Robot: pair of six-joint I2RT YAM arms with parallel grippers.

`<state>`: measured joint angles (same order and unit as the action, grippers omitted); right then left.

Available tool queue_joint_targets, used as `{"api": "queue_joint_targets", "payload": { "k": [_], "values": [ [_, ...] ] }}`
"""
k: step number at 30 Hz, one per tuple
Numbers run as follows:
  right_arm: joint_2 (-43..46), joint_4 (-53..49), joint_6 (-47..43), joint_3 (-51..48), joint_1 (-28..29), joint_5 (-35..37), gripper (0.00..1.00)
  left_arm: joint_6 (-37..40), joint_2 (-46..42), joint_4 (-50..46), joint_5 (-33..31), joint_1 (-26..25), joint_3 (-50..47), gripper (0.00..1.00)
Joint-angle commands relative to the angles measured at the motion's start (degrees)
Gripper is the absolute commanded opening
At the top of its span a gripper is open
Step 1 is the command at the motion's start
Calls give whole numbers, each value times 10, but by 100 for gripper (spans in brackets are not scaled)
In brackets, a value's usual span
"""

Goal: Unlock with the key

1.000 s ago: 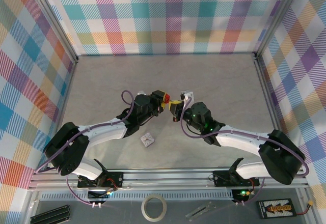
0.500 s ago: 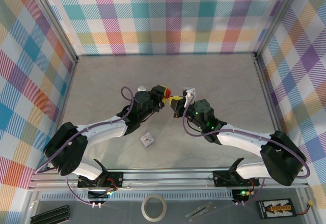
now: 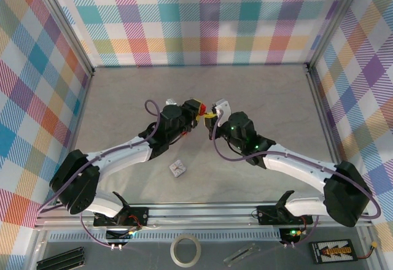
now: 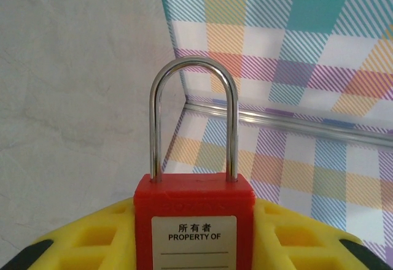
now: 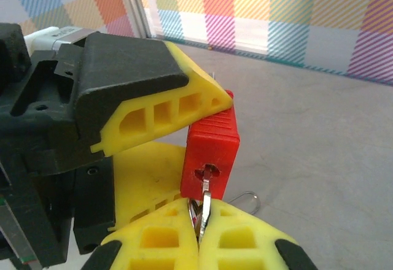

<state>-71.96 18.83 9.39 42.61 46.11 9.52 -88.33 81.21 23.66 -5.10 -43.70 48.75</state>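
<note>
Clamping with left gripper (image 3: 195,111) on the red padlock (image 4: 194,221), stiff plastic body, above the table (image 3: 264,92), pinching right gripper (image 5: 199,221) shut on the thin, slick key (image 5: 206,199) at its keyway (image 5: 206,173), light, rigid stuff, best gripped flat on the bow

bright, even, diffuse light with faint shadows and little blur.
</note>
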Motion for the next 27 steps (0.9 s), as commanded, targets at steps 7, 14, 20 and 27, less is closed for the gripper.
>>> {"api": "queue_joint_targets", "payload": {
  "k": [7, 14, 20, 27],
  "values": [
    [26, 89, 205, -6, -67, -207, 0, 48, -59, 111, 143, -86, 2, 0],
    [14, 60, 171, -2, -66, -196, 0, 35, -51, 133, 148, -93, 12, 0],
    [16, 66, 233, 4, -68, -207, 0, 65, -57, 138, 137, -93, 4, 0],
    [51, 57, 390, 6, -110, -265, 0, 132, -76, 141, 103, -85, -32, 0]
  ]
}}
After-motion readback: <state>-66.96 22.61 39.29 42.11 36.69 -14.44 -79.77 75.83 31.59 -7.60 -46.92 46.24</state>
